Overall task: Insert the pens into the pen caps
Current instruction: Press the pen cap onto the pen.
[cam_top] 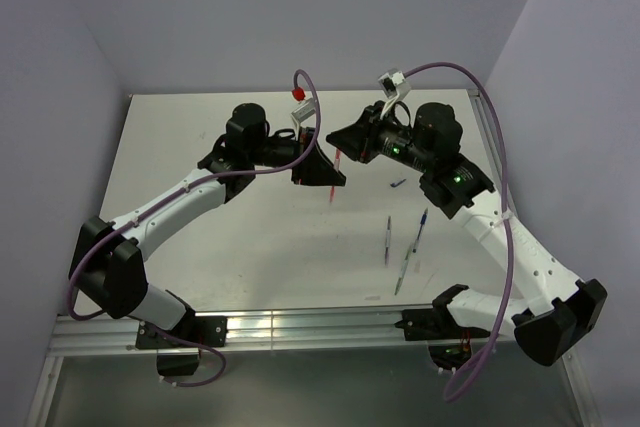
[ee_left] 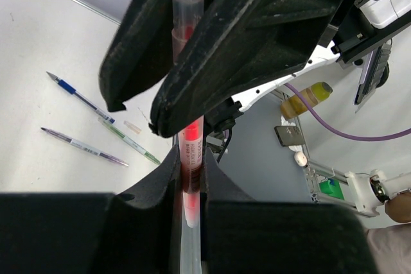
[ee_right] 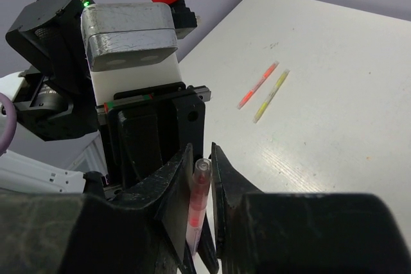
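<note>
White table (cam_top: 200,157), lavender walls (cam_top: 300,17), and toward the near edge a few spare pens (cam_top: 388,239) just lie loose on the right, probably waiting their turn. Over mid-table the left gripper (ee_left: 190,181) is clamped on the red-pink pen (ee_left: 191,145) like a vise, so the right gripper (ee_right: 200,181) can work the clear cap (ee_left: 187,4) on its end. Those jaws hug the cap, but it's hard to tell if they're actually pinching it. Farther out, a pink pen (ee_right: 258,85) and yellow pen (ee_right: 271,88) lie side by side.

We see a red pen (ee_left: 191,152), a clear cap (ee_left: 187,1), a pink pen (ee_right: 257,85), a yellow pen (ee_right: 271,96), a blue-banded pen (ee_left: 80,97) and a white table (ee_right: 334,62).
</note>
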Robot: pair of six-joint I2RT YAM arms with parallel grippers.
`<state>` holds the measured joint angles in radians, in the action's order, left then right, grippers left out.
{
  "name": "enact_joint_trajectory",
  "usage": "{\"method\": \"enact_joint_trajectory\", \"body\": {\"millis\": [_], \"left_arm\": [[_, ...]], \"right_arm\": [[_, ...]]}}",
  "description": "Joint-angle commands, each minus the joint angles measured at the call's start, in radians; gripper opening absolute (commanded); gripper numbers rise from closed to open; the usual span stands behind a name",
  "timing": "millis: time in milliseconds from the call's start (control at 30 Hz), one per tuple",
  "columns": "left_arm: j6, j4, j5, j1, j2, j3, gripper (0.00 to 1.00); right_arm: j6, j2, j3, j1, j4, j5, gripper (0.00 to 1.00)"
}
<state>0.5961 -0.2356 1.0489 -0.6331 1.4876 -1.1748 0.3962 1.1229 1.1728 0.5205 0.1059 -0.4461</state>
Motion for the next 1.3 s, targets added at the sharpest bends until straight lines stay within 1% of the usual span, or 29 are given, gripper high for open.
{"method": "enact_joint_trajectory", "body": {"millis": [0,67,100,167,200,333,400,467,567,600,667,700,767,800,900,933,1100,1267], "left_arm": [[-0.001,-0.039,0.013,-0.005,-0.001,-0.046,0.0],[-0.004,-0.036,0.01,-0.005,-0.004,-0.046,0.0],[-0.005,-0.03,0.007,-0.005,-0.004,-0.046,0.0],[-0.012,-0.022,-0.001,-0.005,-0.006,-0.048,0.0],[-0.015,-0.021,-0.004,-0.005,-0.007,-0.048,0.0],[-0.032,0.001,-0.046,-0.002,-0.021,-0.051,0.0],[-0.033,0.008,-0.107,0.006,-0.036,-0.058,0.0],[-0.051,0.05,-0.188,0.016,-0.05,-0.072,0.0],[-0.065,0.071,-0.256,0.029,-0.07,-0.088,0.0],[-0.07,0.081,-0.3,0.03,-0.072,-0.101,0.0],[-0.078,0.099,-0.334,0.029,-0.081,-0.112,0.0],[-0.079,0.101,-0.378,0.03,-0.085,-0.115,0.0],[-0.087,0.108,-0.412,0.029,-0.096,-0.121,0.0],[-0.088,0.117,-0.455,0.029,-0.101,-0.126,0.0],[-0.097,0.143,-0.509,0.029,-0.109,-0.141,0.0],[-0.101,0.148,-0.55,0.029,-0.113,-0.144,0.0],[-0.119,0.185,-0.671,0.013,-0.11,-0.175,0.0],[-0.125,0.194,-0.854,-0.014,-0.115,-0.19,0.0]], "right_arm": [[-0.01,0.002,0.047,-0.005,-0.002,-0.006,0.24],[-0.011,0.005,0.051,-0.005,0.008,-0.003,0.19],[-0.011,0.006,0.056,-0.005,0.012,0.003,0.09],[-0.01,0.006,0.057,-0.005,0.017,0.013,0.01],[-0.011,0.008,0.062,-0.005,0.023,0.017,0.0],[-0.017,0.008,0.07,-0.001,0.037,0.038,0.0],[-0.042,0.011,0.088,0.016,0.072,0.088,0.0],[-0.057,0.014,0.102,0.033,0.109,0.124,0.0],[-0.068,0.025,0.116,0.058,0.132,0.161,0.0],[-0.072,0.029,0.126,0.061,0.139,0.171,0.0],[-0.077,0.038,0.14,0.076,0.162,0.207,0.0],[-0.079,0.041,0.145,0.081,0.17,0.224,0.0],[-0.08,0.051,0.159,0.098,0.189,0.257,0.0],[-0.085,0.055,0.166,0.102,0.196,0.27,0.0],[-0.091,0.074,0.188,0.127,0.228,0.323,0.0],[-0.094,0.078,0.194,0.133,0.236,0.342,0.0],[-0.089,0.112,0.231,0.164,0.279,0.394,0.0],[-0.079,0.14,0.264,0.188,0.327,0.445,0.0]]}}
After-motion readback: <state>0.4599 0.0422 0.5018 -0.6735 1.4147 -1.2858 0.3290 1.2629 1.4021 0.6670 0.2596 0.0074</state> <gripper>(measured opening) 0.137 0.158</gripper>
